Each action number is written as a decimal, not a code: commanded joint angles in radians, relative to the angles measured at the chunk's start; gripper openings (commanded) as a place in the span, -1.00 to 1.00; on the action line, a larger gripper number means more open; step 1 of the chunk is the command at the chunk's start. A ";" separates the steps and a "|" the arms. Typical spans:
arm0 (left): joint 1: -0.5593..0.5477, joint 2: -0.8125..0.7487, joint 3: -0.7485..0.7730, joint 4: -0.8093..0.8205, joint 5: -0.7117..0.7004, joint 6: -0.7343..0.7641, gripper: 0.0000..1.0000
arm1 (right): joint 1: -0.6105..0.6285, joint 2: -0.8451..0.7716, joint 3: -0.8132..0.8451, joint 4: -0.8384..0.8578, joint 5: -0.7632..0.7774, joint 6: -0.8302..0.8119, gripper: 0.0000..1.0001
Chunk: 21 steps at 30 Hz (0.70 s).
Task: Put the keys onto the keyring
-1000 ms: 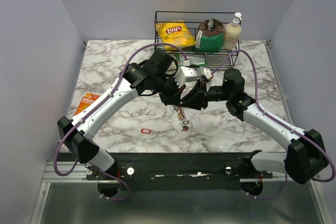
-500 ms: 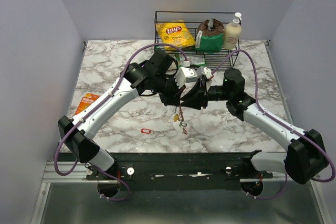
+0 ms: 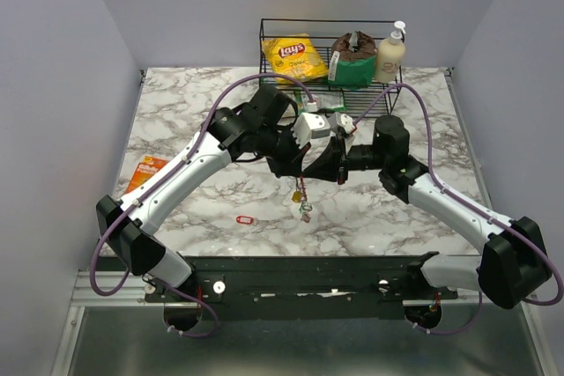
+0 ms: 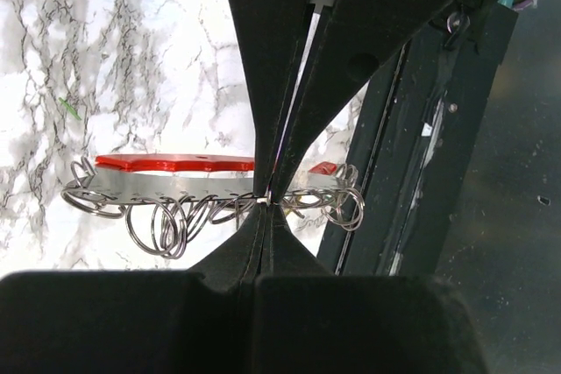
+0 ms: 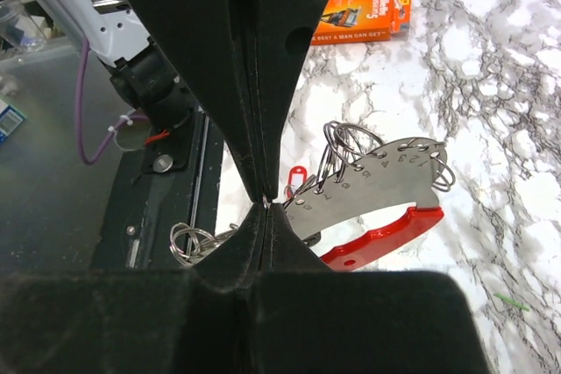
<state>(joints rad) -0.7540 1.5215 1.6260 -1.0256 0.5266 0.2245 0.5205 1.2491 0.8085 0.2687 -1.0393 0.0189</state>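
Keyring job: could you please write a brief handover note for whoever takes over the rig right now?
Left gripper: shut on the keyring bunch, clamping its silvery flat piece; the bunch hangs clear of the marble table.
Right gripper: shut at the bunch's edge; whether it pinches a ring is unclear.
Red tag: lies alone on the table, nearer the arm bases than the grippers.
Done: bunch is up between both grippers.
Left: a yellow-tagged key already hangs from the keyring, but more threading probably remains.

Your wire basket holds 1 Lay's bag, 1 brown pouch, 1 pump bottle; the Gillette pack lies far left.
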 commanded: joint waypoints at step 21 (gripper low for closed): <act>0.218 -0.438 -0.457 0.922 0.191 -0.441 0.29 | 0.001 -0.166 -0.060 0.463 0.143 0.286 -0.99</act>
<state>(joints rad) -0.6052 1.1458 1.2446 -0.3965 0.5098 -0.0906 0.5205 1.1191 0.7719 0.5682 -0.9340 0.2455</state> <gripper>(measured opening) 0.651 0.013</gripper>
